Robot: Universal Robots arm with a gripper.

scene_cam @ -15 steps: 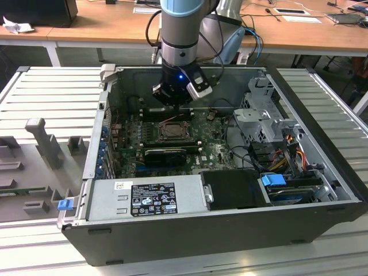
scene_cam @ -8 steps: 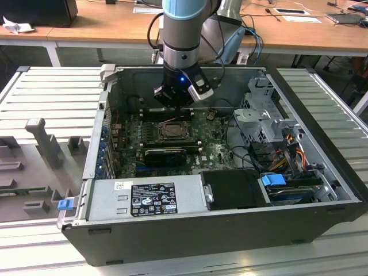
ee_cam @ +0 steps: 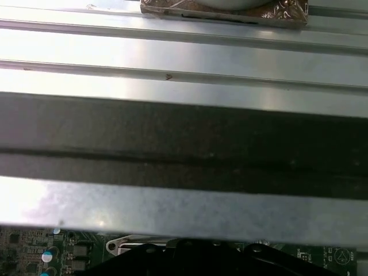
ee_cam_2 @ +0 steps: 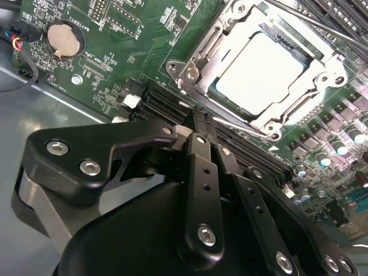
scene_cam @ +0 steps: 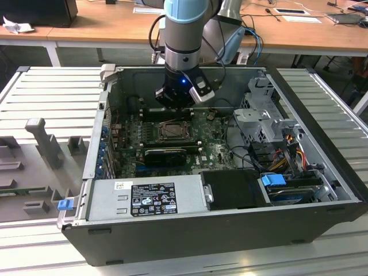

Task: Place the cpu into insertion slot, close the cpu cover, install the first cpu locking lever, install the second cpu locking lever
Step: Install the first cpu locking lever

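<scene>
Inside an open computer case (scene_cam: pixel 276 230), the cpu (ee_cam_2: pixel 260 75) lies just beyond the end effector (ee_cam_2: pixel 198 123).

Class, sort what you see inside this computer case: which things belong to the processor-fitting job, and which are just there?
Job:
- cpu, seated in the socket
- insertion slot
- cpu cover, lying around the chip
- locking levers, near the socket

Just there:
- coin battery
- power supply
- drive cage
- blue clip

The arm (scene_cam: pixel 183 34) hangs straight down from above, its wrist vertical. The gripper (ee_cam_2: pixel 198 127) points downward with its black fingers (ee_cam_2: pixel 201 172) drawn together, tips touching, and nothing is visible between them.
</scene>
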